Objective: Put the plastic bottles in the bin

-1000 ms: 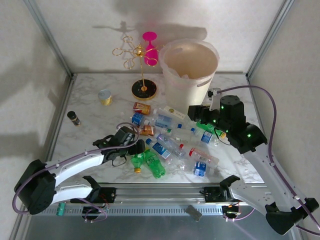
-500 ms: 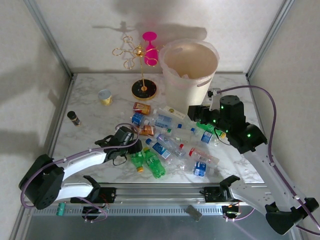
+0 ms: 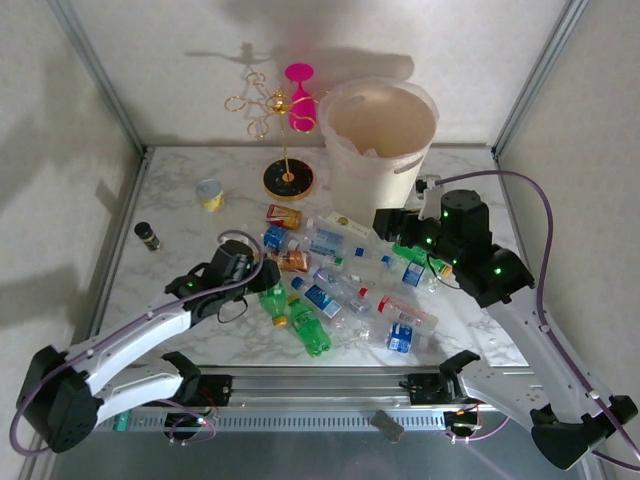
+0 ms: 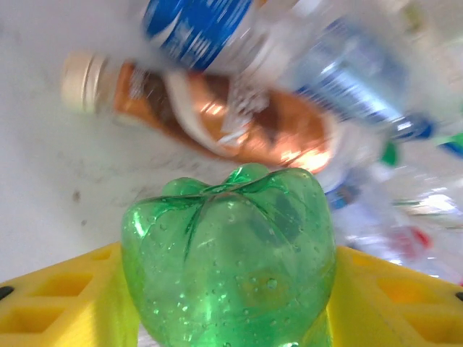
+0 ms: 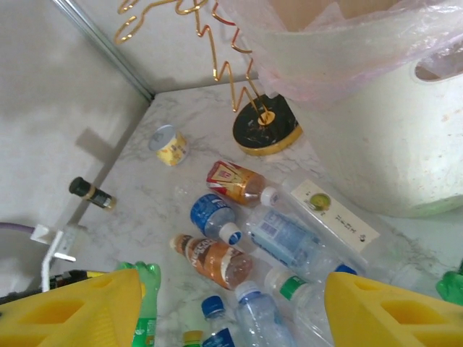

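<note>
Several plastic bottles (image 3: 345, 280) lie in a heap mid-table, clear ones with blue, red or brown labels. My left gripper (image 3: 262, 285) is shut on a green bottle (image 3: 272, 300) at the heap's left edge; its lobed base (image 4: 228, 253) fills the gap between the yellow fingers (image 4: 65, 296). Just beyond it lies a brown-label bottle (image 4: 239, 123). A second green bottle (image 3: 310, 332) lies beside it. My right gripper (image 3: 392, 224) hangs open above the heap's right side, close to the bin (image 3: 372, 190), with nothing between its fingers (image 5: 79, 307). The cream bin (image 5: 391, 144) stands at the back right.
A gold wire stand (image 3: 288, 180) with a pink glass (image 3: 300, 100) stands left of the bin. A yellow cup (image 3: 209, 193) and a dark vial (image 3: 147, 236) sit on the left. Metal frame posts edge the marble table (image 3: 170, 270).
My left gripper has closed on the green bottle and lifted it off the table. The right arm has barely moved.
</note>
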